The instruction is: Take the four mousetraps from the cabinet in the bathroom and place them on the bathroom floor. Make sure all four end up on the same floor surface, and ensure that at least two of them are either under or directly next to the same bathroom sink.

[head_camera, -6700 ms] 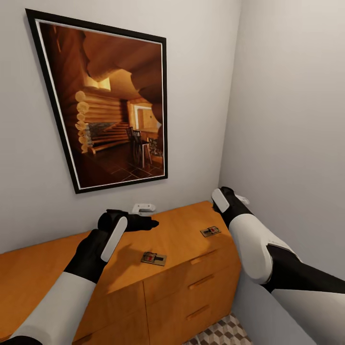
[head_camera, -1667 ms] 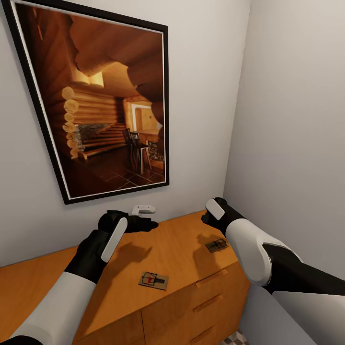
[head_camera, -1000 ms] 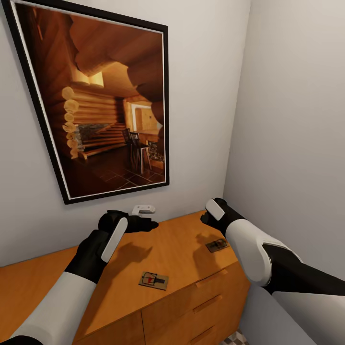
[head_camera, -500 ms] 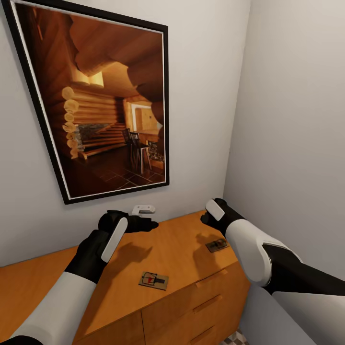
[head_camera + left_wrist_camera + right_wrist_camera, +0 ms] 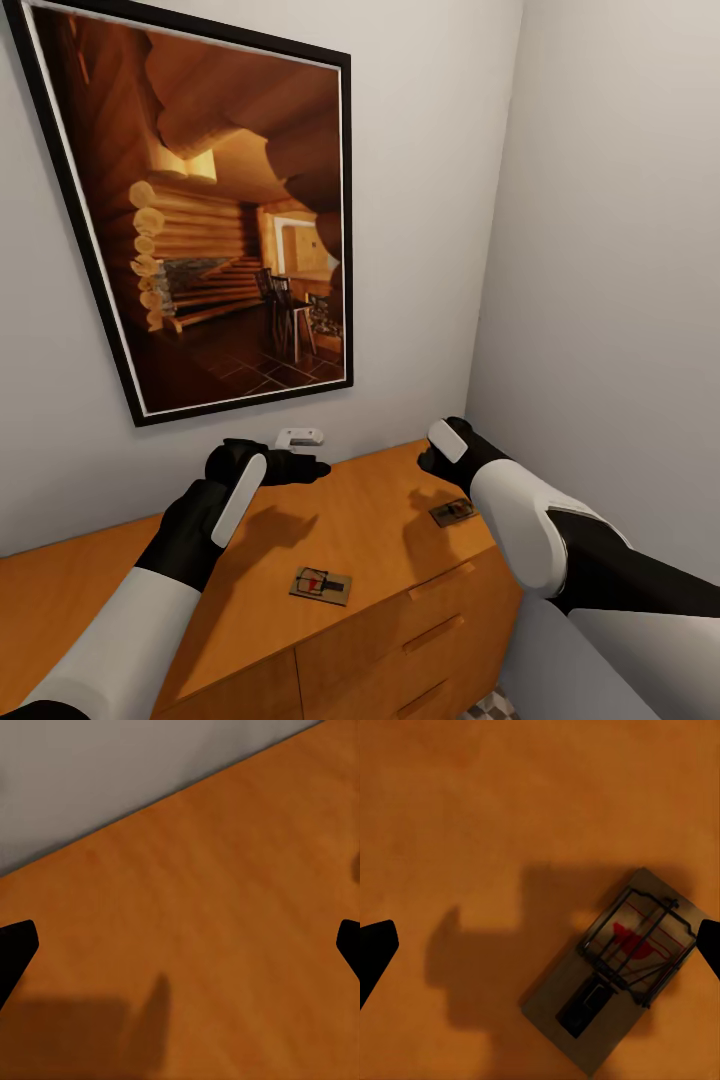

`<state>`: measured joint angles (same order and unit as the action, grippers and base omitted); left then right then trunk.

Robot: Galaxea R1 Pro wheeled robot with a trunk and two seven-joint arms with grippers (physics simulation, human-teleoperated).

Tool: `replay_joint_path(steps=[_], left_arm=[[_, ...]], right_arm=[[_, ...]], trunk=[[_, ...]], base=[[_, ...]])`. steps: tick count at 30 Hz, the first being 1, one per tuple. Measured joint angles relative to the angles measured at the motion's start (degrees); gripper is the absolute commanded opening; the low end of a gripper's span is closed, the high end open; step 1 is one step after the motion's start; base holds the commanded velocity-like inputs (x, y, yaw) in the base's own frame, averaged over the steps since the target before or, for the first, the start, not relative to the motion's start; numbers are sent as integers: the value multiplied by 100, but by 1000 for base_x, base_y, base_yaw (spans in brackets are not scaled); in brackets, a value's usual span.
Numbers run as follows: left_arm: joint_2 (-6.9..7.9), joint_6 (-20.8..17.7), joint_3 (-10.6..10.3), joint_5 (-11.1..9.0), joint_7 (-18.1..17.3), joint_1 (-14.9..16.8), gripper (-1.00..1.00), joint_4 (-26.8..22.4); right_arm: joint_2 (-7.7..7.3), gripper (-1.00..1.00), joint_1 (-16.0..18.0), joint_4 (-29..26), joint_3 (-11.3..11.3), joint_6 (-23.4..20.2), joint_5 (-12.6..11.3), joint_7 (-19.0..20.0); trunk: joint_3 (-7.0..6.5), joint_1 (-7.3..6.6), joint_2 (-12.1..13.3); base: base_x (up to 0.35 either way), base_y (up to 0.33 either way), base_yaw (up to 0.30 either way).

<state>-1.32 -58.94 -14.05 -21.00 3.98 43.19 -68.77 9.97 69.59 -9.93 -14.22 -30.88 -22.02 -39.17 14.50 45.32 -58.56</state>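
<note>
Orange-brown cabinet (image 5: 400, 590) top carries two mousetraps; the right pincer (image 5: 540, 945), fingers apart, hovers over the nearer-wall mousetrap (image 5: 611, 967), so descent and closing come next, while the left pincer (image 5: 180, 945) hangs apart too.

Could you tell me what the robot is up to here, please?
It is collecting mousetraps off the cabinet. The right tool hovers open over one trap near the cabinet's right end, not touching it. The left tool is open over bare wood, and a second trap lies near the front edge.
</note>
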Motion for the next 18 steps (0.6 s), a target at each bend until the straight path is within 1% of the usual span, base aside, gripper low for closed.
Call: replay_joint_path(steps=[18], left_arm=[[0, -1, 1, 7, 0, 0, 100, -7]], right_arm=[[0, 100, 1, 4, -8, -11, 13, 25]], trunk=[[0, 0, 0]], base=[[0, 0, 0]])
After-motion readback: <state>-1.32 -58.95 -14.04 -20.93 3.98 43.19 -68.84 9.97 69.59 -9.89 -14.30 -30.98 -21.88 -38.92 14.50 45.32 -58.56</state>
